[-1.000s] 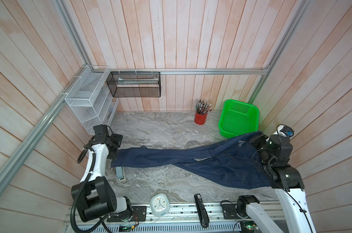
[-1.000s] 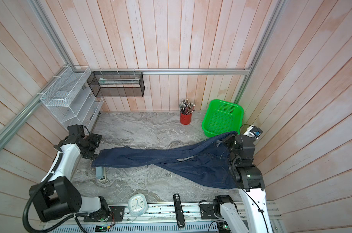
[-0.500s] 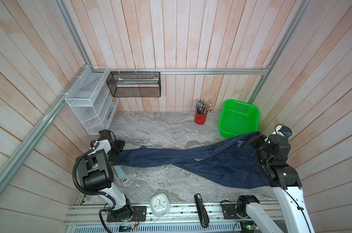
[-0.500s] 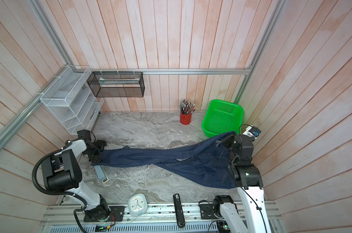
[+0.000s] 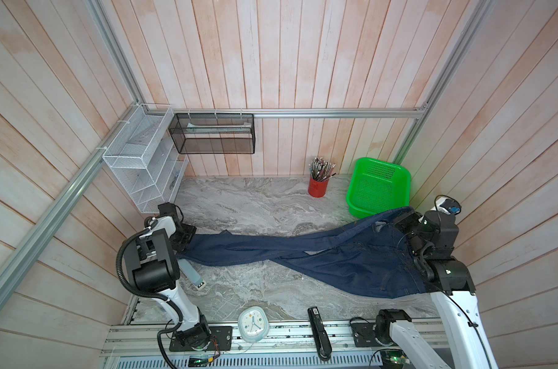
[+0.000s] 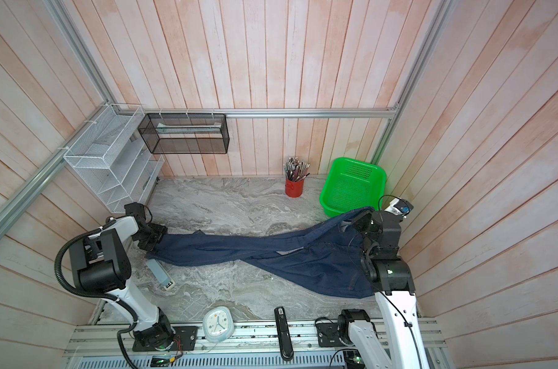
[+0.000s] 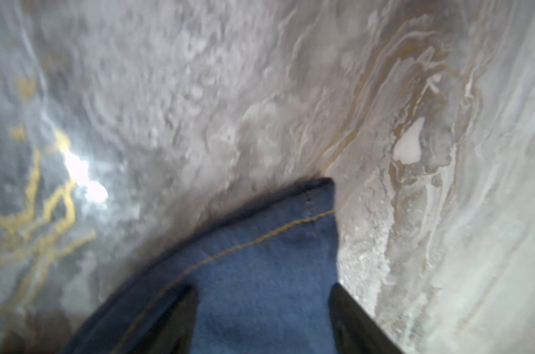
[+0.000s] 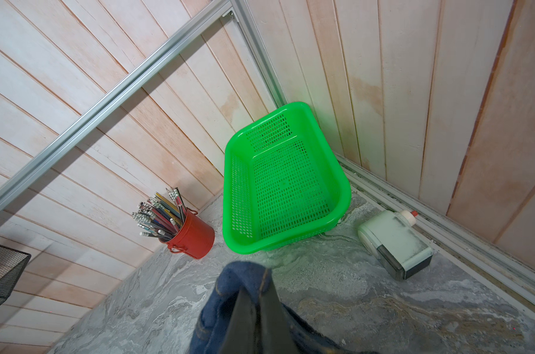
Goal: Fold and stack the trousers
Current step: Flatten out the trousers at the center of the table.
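We find the left gripper [image 7: 263, 286] edged further onto the trousers [image 5: 335, 258] hem, jaws apart; right gripper [image 8: 258, 291] clamps waistband; red cup [image 5: 317, 188] holds pencils [image 5: 321, 166].

dark trousers [image 5: 303, 252] lie stretched across the marble table [image 5: 239, 204], left claw [image 5: 188, 238] at the hem, right claw [image 5: 399, 222] at the waistband.

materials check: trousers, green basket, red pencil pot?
trousers: dark indigo denim, matte woven look, tan stitching along the hem.
green basket: moulded plastic, glossy, perforated walls and floor.
red pencil pot: probably painted metal; thin rim, small loop handle, smooth sheen.
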